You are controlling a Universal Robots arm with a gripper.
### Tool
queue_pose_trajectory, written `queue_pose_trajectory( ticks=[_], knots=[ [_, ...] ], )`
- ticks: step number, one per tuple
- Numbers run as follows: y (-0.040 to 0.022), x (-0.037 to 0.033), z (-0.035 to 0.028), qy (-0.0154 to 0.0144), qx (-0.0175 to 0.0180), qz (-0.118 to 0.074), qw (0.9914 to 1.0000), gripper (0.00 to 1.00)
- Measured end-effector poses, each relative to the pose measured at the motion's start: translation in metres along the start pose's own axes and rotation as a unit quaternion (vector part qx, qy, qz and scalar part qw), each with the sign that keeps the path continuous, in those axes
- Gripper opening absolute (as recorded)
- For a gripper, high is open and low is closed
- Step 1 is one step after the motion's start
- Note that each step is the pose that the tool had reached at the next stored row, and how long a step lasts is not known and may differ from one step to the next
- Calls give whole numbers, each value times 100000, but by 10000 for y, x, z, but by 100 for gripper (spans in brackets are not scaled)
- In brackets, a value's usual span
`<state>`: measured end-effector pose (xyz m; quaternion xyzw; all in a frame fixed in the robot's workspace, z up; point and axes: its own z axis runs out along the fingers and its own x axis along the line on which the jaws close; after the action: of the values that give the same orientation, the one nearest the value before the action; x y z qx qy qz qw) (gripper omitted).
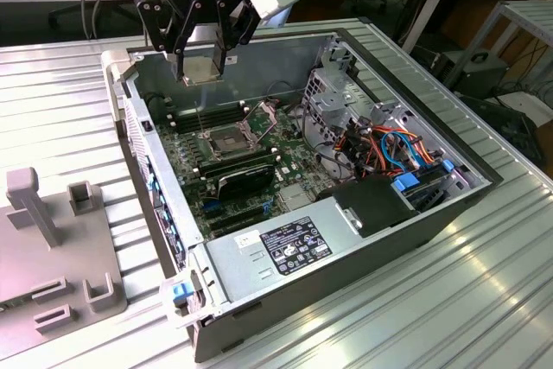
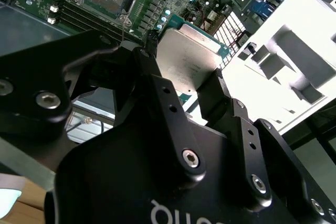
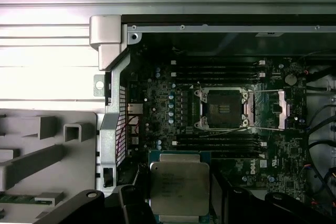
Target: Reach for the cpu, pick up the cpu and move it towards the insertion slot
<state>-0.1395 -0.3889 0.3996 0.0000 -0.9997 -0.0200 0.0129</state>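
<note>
Step in hand: carry phase. The black multi-link gripper [image 1: 204, 65] is clamped on the small square cpu with its dull silver-beige metal lid [image 1: 204, 66], fingers pressing two opposite edges; in the second wrist view the chip [image 2: 190, 62] sits flat between them, clear of the board.

Position: in the exterior view the cpu hangs above the far edge of the open grey metal computer case [image 1: 259, 252], lifted well off the green motherboard [image 1: 186, 144]. The insertion slot, a square socket with shiny silver frame and dark centre [image 1: 225, 139], lies below and nearer the camera, uncovered, its load plate [image 1: 263, 113] tipped up beside it. In the first wrist view the socket [image 3: 220, 108] sits apart from the chip [image 3: 179, 188].

Judgement: pickup done; transfer partway. What remains calls for squaring chip to frame.

Count: one cpu, one socket, one gripper, one case, one pale grey slotted fixture [image 1: 52, 248] outside the case.
</note>
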Motion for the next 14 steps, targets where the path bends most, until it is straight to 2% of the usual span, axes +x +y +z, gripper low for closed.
queue_pose_trajectory(
  ticks=[5,7,9,12,14],
  knots=[
    [0,-2,0,2,-2,-2,100000,55],
    [1,-40,0,-1,-2,-7,100000,55],
    [0,-122,-1,0,-1,-6,100000,55],
    [0,-294,-1,2,-1,2,100000,55],
    [0,-349,-1,0,-5,-5,100000,55]
  ],
)
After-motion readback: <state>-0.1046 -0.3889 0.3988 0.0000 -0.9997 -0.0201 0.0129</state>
